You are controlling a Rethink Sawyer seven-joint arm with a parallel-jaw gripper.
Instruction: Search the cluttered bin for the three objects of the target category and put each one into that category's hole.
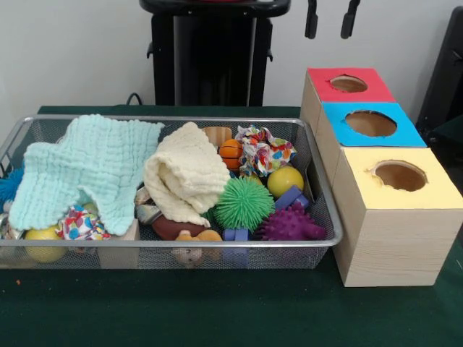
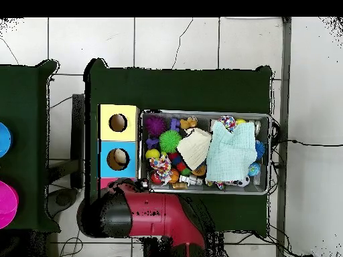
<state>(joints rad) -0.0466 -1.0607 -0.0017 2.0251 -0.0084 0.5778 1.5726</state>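
The bin (image 1: 173, 244) is a long wire-mesh basket at the table's left, but at its right in the overhead view (image 2: 201, 113). In it lie a mint cloth (image 1: 90, 170), a cream cloth (image 1: 187, 173), a green spiky ball (image 1: 244, 203), a purple spiky ball (image 1: 291, 223), a yellow ball (image 1: 285, 181) and a small orange basketball (image 1: 231, 151). Three wooden boxes stand right of the bin, each with a hole on top: red (image 1: 349, 84), blue (image 1: 370, 123), yellow (image 1: 399, 176). My gripper (image 1: 331, 20) hangs open and empty at the top edge, above the red box.
Patterned fabric knots (image 1: 264, 150) (image 1: 79, 224), blue plastic pieces (image 1: 292, 197), a brown ball (image 1: 170, 228) and another yellow ball (image 1: 43, 246) also lie in the bin. The cloths hide much of its left half. My arm (image 2: 151, 215) covers the red box from overhead.
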